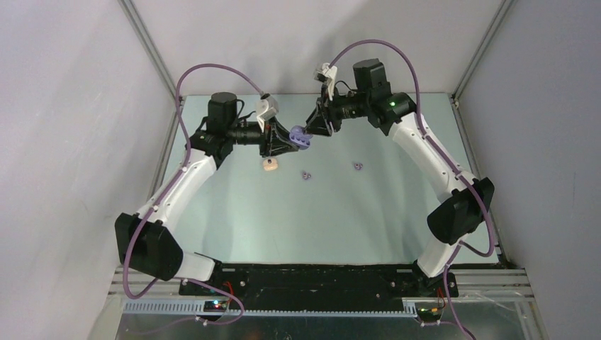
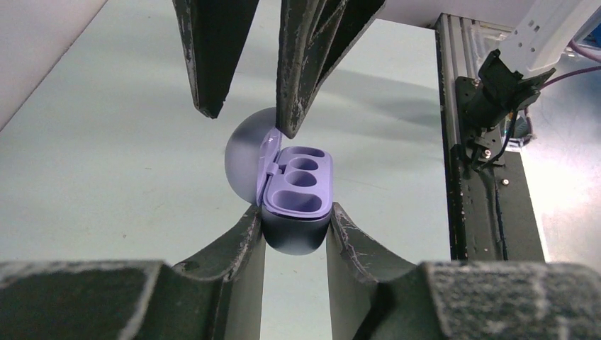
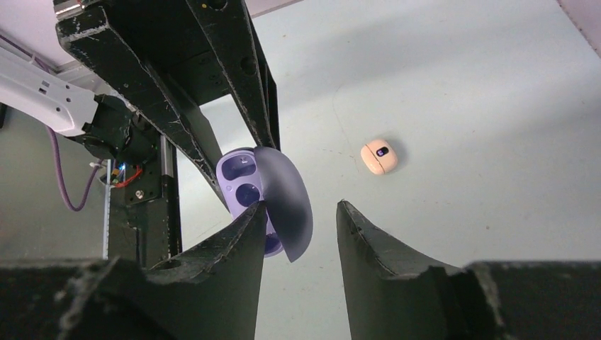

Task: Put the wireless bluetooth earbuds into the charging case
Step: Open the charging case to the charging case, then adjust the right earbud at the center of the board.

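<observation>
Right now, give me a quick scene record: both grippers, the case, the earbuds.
left gripper: shut on the base of the purple case
right gripper: open, one fingertip at the edge of the lid
purple case: lid swung open, wells empty
purple earbuds: two, loose on the table, the second further right
cream case: on the table, apart from both grippers, looks closed
</observation>
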Tool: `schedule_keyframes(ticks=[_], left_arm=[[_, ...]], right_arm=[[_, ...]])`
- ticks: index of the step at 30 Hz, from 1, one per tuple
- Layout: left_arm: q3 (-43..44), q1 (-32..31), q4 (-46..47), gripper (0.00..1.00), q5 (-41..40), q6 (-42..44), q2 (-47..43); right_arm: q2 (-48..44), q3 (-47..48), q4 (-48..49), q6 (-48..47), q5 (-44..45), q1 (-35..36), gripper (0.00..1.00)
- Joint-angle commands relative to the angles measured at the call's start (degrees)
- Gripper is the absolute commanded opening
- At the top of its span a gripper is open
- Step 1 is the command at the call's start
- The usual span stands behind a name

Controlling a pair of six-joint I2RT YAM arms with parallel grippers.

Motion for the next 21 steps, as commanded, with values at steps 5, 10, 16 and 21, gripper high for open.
schedule_keyframes(ticks=[5, 10, 16, 21], left_arm=[[-2.2, 1.5, 10.3, 0.0, 2.2, -9.2, -0.5], [-7.3, 2.4, 25.2, 0.0, 2.2, -23.7, -0.8], [-15.7, 2.6, 43.3, 0.0, -1.6, -37.8, -1.8], [-18.0, 2.6, 48.6, 0.0, -4.8, -42.9, -4.4]], right_arm=[[-5.3, 2.4, 2.7, 1.8, -2.5, -1.0, 0.55], [-9.2, 1.9, 2.7, 4.6, -0.5, -3.7, 0.62], [-12.0, -3.6, -6.9, -2.7, -0.3, -8.7, 0.65], [-12.5, -7.6, -19.7, -21.3, 5.1, -11.0, 0.58]])
